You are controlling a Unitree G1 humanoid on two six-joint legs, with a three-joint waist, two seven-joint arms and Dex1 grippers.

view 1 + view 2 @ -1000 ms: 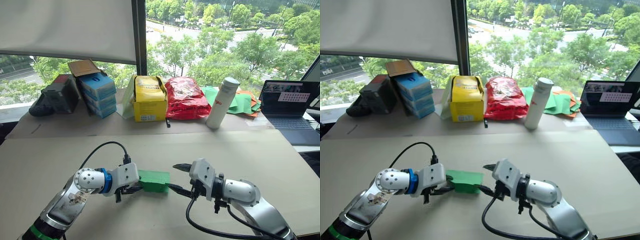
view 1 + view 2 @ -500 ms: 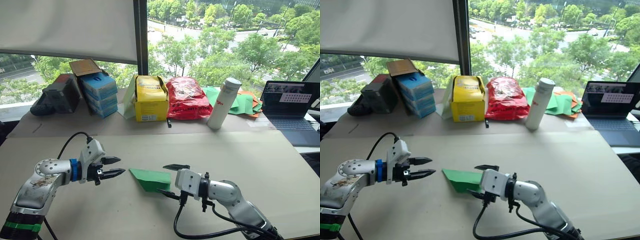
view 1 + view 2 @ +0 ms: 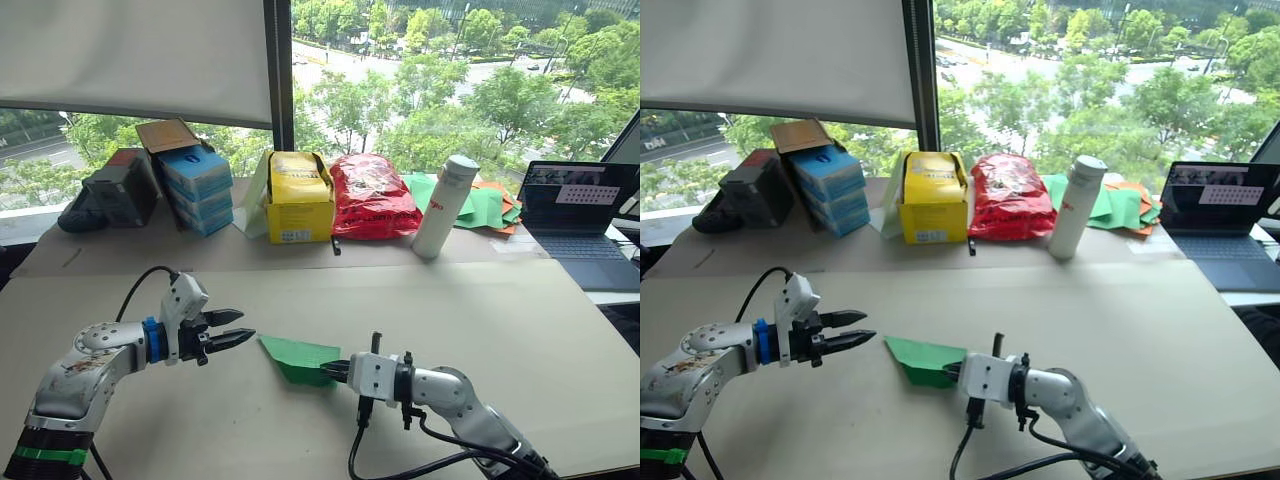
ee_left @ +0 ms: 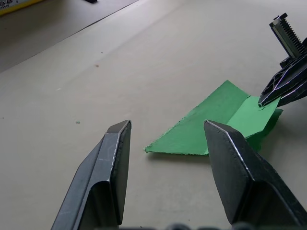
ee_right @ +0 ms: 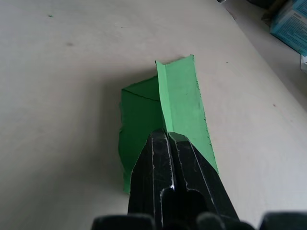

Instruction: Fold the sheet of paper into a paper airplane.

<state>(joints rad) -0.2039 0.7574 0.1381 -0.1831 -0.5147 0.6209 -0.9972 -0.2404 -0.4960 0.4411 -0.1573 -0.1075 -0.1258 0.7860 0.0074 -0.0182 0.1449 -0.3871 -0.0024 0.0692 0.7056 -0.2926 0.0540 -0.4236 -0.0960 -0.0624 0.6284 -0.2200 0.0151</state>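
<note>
Paper airplane (image 3: 298, 357) lay between both grippers: right gripper (image 3: 337, 371) fingers clamped its wide end, its point facing the left gripper (image 3: 240, 330), fingers apart.

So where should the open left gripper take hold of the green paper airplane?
Probably at the pointed tip of the paper airplane that faces the left gripper, coming in low from the robot's left. That end lies free and thin on the table, while the right gripper is clamped on the opposite, layered end.
</note>
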